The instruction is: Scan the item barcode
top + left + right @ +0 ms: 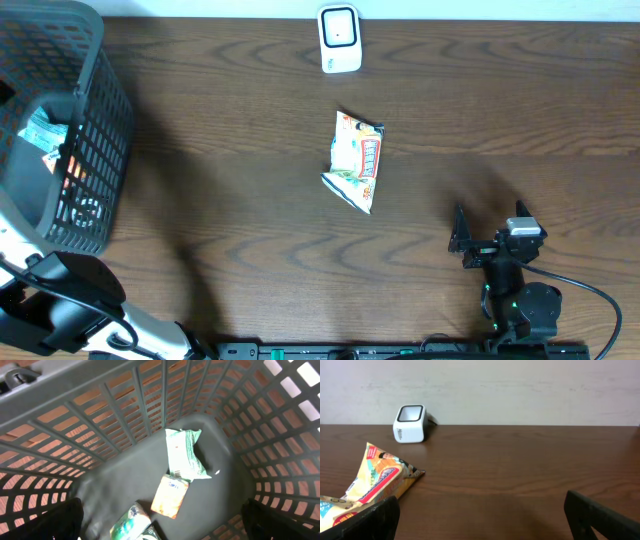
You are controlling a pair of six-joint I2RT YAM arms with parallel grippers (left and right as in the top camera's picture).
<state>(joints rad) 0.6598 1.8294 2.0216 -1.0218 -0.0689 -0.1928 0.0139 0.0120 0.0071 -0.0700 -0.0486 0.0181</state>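
Gaping empty: left claw (162, 522), right claw (482, 517); snack packet (357, 160) lettering unreadable.

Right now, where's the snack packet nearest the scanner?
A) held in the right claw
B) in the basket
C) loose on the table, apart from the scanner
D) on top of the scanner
C: the packet lies on the table, short of the scanner, and the right claw is open and apart from it.

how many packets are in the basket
4 in the basket: a green-white packet toward the far wall, an orange packet touching it, two more packets cut off at the bottom edge. Others may be hidden.
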